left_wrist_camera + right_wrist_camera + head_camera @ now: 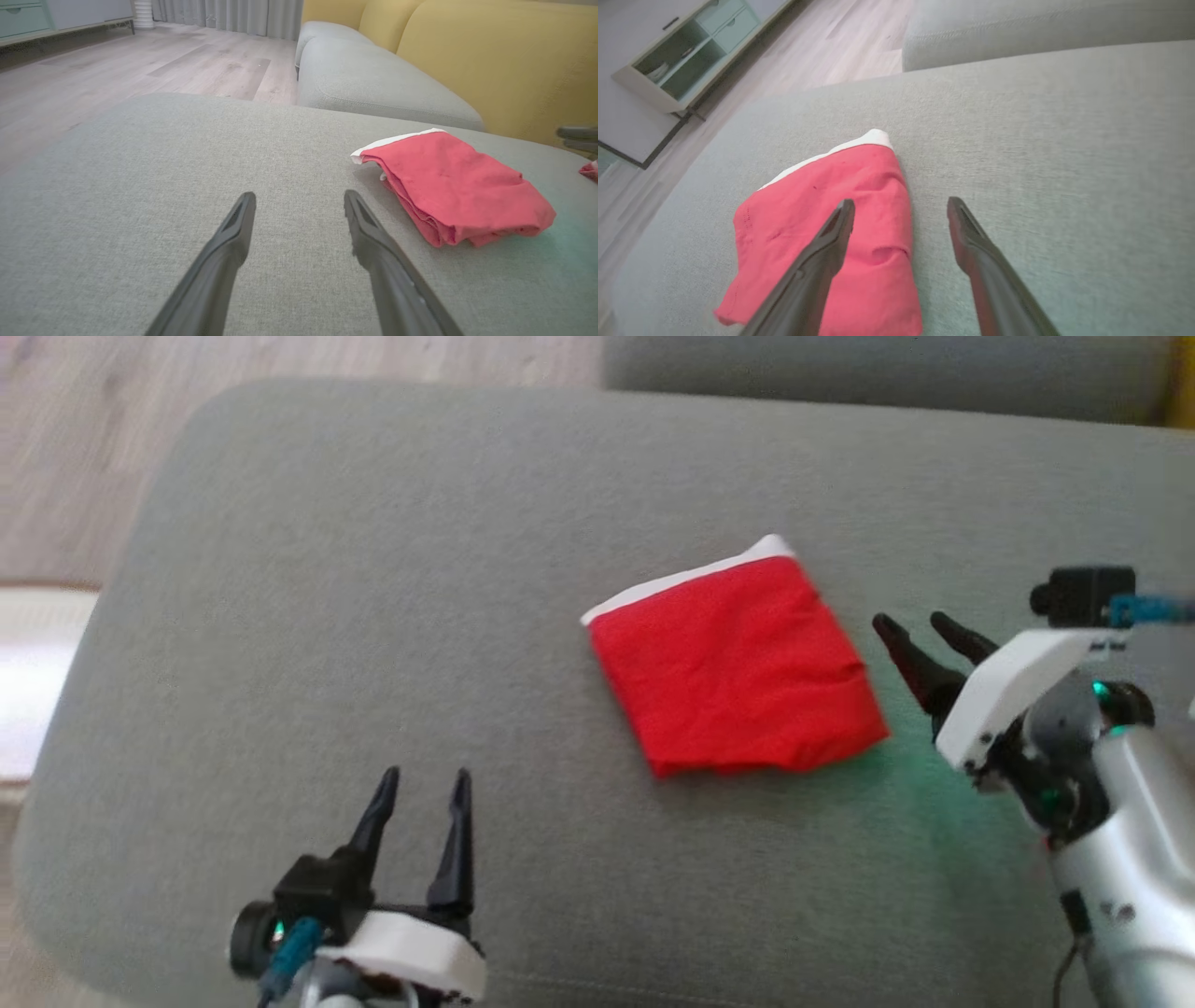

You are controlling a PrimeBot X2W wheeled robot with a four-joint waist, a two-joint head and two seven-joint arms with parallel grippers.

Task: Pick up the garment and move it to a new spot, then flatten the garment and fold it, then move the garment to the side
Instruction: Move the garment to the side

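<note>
The folded red cloth garment with a white strip along one edge (738,672) lay flat on the big grey fabric cushion (373,569), a bit right of the middle. It looked neat and almost square, so I think the folding was done. Moving it to the side was likely the only job left.

The right gripper with two long dark fingers (907,619) was just beside the right edge of the garment. Its fingers were spread apart and held nothing. In the right wrist view, one finger (831,242) sat over the near edge of the red cloth and the other finger was over bare cushion. So the garment lay ahead of this gripper and to its left. I could not tell if a finger touched the cloth.

The left gripper with two long dark fingers (427,773) was well apart from the garment, down near the front of the cushion. Its fingers were spread wide too, with nothing in them. From there the garment lay ahead and to the right.

The right arm was much nearer, so it seemed the better one to pinch the edge beside it.
</note>
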